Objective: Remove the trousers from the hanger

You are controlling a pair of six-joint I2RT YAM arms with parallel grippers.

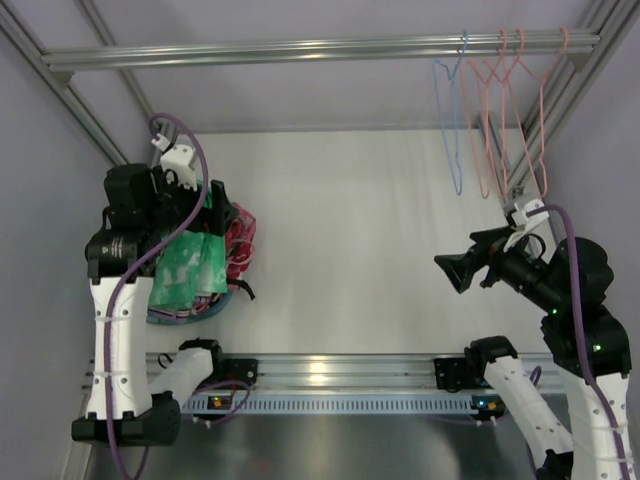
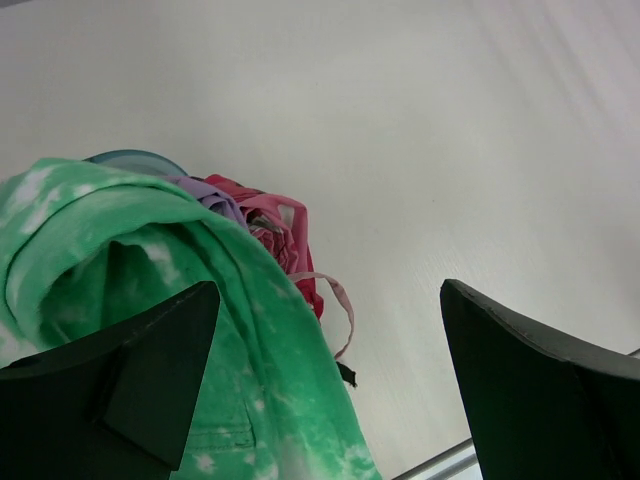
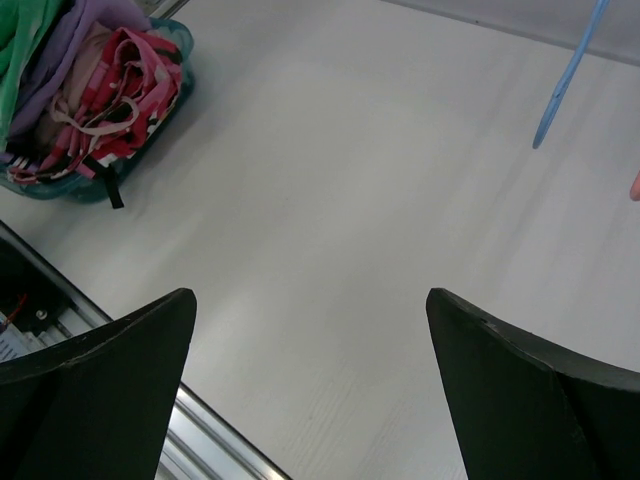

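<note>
The green trousers lie heaped in a basket at the table's left side, under the left gripper, whose jaws stand wide. The right gripper is wide too and holds nothing. The blue hanger hangs bare on the rail.

Soft, faintly mottled green cloth trousers, thin glossy blue wire hanger, matt white table, brushed metal rail

**Basket Left, Hangers Far Right**

The trousers lie atop other clothes in a basket at the table's left. The hanger hangs from the far rail, leftmost in the row of hangers.
</note>
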